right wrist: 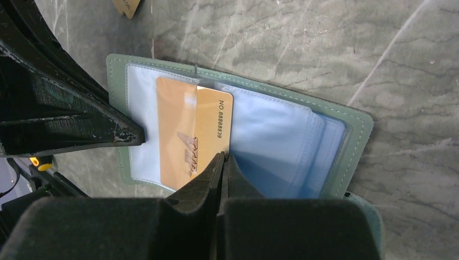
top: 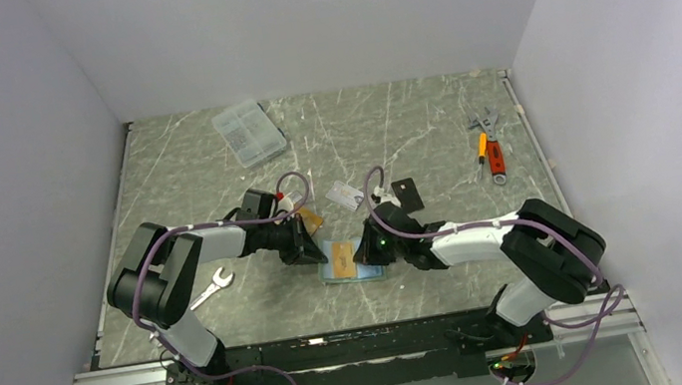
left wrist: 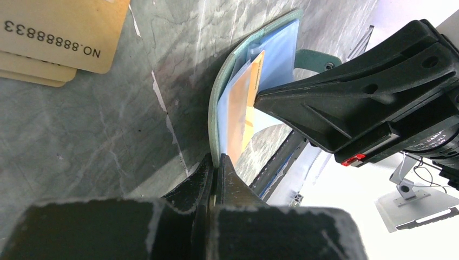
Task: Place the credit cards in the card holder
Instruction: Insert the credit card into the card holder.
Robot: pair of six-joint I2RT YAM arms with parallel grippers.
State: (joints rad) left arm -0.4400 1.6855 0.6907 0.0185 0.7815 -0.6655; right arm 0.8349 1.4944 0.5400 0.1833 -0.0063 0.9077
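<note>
While our left tool (left wrist: 215,162) pinches the open card holder (right wrist: 358,130) by its rim on the surface (right wrist: 325,43), our right tool (right wrist: 222,160) grips the orange-gold card (right wrist: 181,108), which sits partly inside a blue sleeve (right wrist: 270,135). We see the silvery card (top: 344,193) lying well apart.

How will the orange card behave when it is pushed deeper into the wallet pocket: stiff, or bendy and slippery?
Probably stiff: the orange card lies flat with straight edges in the right tool. Its smooth face looks shiny, so it may slip. Thin and small, it is likely light.
</note>
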